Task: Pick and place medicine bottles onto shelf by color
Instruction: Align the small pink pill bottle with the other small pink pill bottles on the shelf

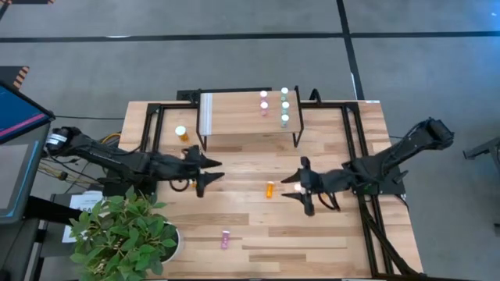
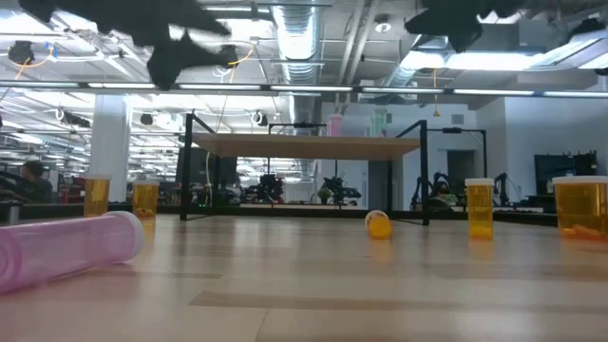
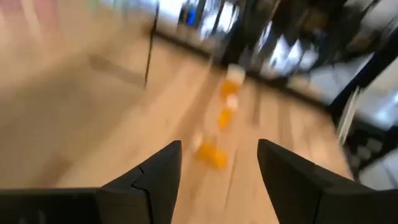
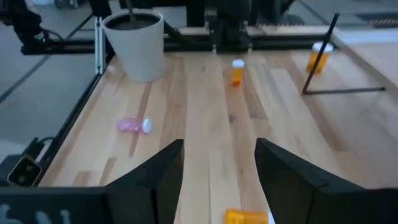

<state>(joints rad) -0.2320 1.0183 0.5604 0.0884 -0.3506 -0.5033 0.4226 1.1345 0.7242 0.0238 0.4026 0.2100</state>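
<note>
The shelf point(image 1: 242, 117) stands at the table's far middle, its white ridged strip point(image 1: 206, 113) at the left end. Two pink bottles point(image 1: 264, 104) and three pale green bottles point(image 1: 285, 105) stand upright on its right end. An orange bottle point(image 1: 270, 189) lies on its side on the table between my grippers. My left gripper point(image 1: 211, 176) is open and empty, left of this bottle. My right gripper point(image 1: 287, 188) is open and empty, just right of it; the bottle shows low between its fingers in the right wrist view point(image 4: 245, 216). Both grippers hang high above the table in the low view point(image 2: 190, 47).
An orange bottle point(image 1: 181, 133) stands left of the shelf, another point(image 4: 237, 71) stands under my left arm. A pink bottle point(image 1: 225, 239) lies near the front edge. More orange bottles point(image 2: 480, 207) stand at the right. A potted plant point(image 1: 125, 234) fills the near left corner.
</note>
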